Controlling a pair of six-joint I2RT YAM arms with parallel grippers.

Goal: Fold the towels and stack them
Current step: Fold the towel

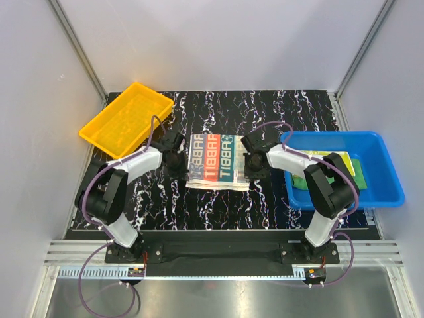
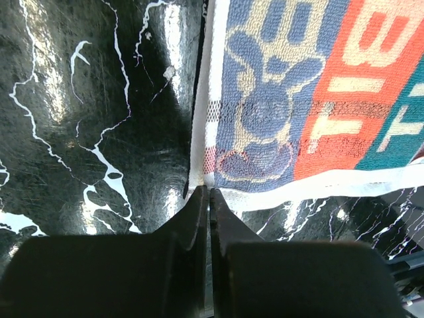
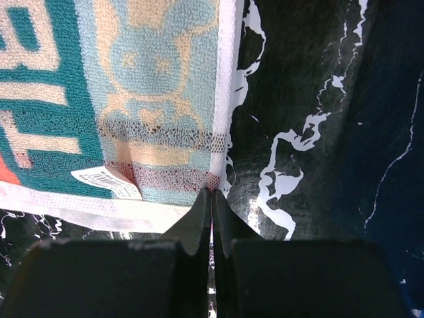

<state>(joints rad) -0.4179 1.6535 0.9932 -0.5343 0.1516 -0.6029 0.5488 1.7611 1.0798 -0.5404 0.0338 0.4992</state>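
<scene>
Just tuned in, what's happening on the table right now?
Both arms are working on the printed towel, which is spread mid-table. The left gripper and right gripper are each shut at a towel corner on their own side, apparently pinching the hem for a fold. The green towel and yellow towel lie in the blue bin on the right.

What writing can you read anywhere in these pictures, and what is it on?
"TIBBAF", roughly: big block letters repeated along the stripes of the white, teal and red-orange printed terry towel. It may be "RABBIT" seen backwards, but I cannot be sure.
Small white rectangular tag on that towel: barcode-like print, too small to read.
No other readable text.
</scene>
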